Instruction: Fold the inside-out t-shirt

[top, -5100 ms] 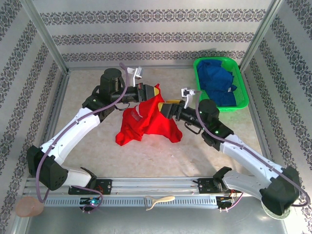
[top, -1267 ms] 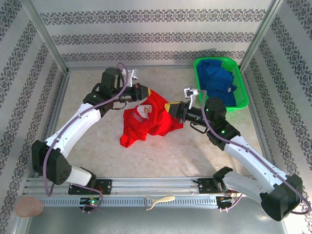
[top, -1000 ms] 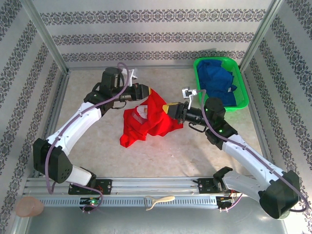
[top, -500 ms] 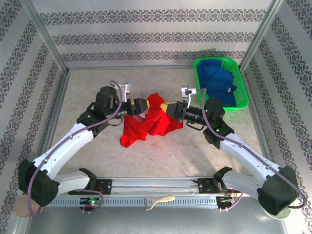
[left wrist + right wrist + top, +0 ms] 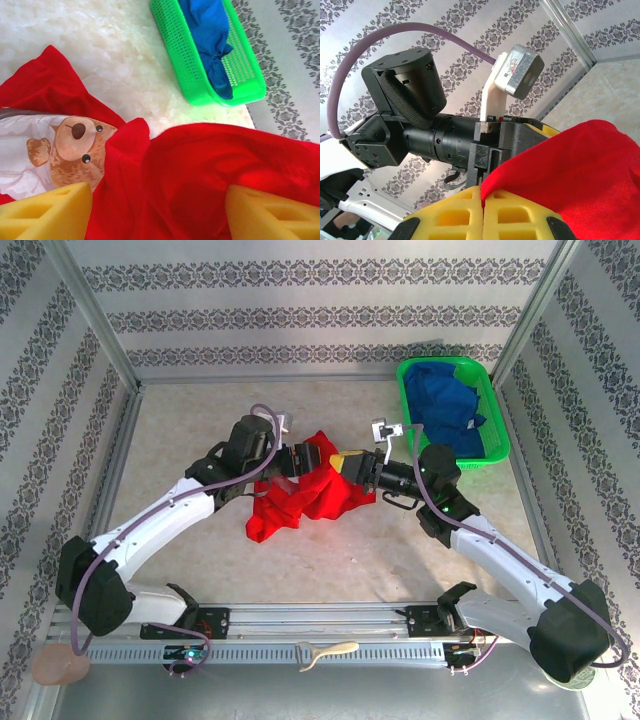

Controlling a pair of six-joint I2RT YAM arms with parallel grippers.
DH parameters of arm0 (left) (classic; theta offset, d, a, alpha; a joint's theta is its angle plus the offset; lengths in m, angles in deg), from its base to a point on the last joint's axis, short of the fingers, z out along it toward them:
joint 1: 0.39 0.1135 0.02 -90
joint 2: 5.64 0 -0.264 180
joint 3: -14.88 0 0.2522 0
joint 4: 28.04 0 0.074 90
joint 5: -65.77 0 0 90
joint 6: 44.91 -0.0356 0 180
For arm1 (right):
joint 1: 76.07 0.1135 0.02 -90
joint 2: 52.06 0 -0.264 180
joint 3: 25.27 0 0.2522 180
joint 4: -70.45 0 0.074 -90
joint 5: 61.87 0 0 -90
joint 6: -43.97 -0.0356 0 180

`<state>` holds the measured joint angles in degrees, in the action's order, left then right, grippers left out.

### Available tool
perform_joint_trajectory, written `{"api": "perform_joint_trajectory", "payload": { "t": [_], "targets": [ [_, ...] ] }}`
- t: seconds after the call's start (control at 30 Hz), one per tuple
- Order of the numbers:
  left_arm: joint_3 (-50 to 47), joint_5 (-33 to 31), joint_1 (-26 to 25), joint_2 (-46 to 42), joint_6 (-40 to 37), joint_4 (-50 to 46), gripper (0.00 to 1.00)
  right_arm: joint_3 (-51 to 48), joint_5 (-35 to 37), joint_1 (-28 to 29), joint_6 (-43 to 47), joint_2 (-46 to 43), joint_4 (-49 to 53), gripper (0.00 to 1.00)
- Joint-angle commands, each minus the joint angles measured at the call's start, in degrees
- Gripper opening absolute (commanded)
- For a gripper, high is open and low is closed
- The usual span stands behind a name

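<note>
left gripper (image 5: 300,462) is found with its jaws standing apart; red cloth bulges between the yellow fingers (image 5: 47,210) but is not pinched by them. right gripper (image 5: 352,462) is found clamped on a fold of the inside-out t-shirt (image 5: 295,502), the cloth being seen to issue from between its pressed pads (image 5: 455,210). the shirt is located at mid-table (image 5: 180,430), bunched and partly lifted between the two grippers, with its loose remainder spilled toward the near left. its long axis is judged to run from that near-left heap up to the far-right fold held by the right gripper. a bear print (image 5: 65,150) is noted face up just ahead of the left fingers. the free cloth lies directly ahead of and below the left gripper, which is the nearer arm; a fresh hold there is judged to be what spreading requires. no fold is yet made. the green basket (image 5: 402,390) with the blue garment (image 5: 445,405) stands well apart at far right.
</note>
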<state>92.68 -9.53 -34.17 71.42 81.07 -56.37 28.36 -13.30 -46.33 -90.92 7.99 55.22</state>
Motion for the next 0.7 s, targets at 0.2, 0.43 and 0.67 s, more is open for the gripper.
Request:
{"api": "perform_joint_trajectory", "payload": {
  "t": [0.2, 0.43, 0.67],
  "targets": [
    [3.8, 0.5, -1.0, 5.0, -2.3, -0.5, 0.39, -0.5, 0.3, -0.2, -0.2, -1.3, -2.6, 0.00],
    [10.9, 10.0, 2.9, -0.7, -9.7, -5.3, 0.00, -4.2, 4.5, -5.7, 1.0, -2.7, 0.0, 0.00],
    [11.9, 34.8, 11.2, -5.9, -6.6, 1.9, 0.00, -7.3, 8.4, -12.9, -2.0, 2.3, -1.9, 0.00]
  ]
}}
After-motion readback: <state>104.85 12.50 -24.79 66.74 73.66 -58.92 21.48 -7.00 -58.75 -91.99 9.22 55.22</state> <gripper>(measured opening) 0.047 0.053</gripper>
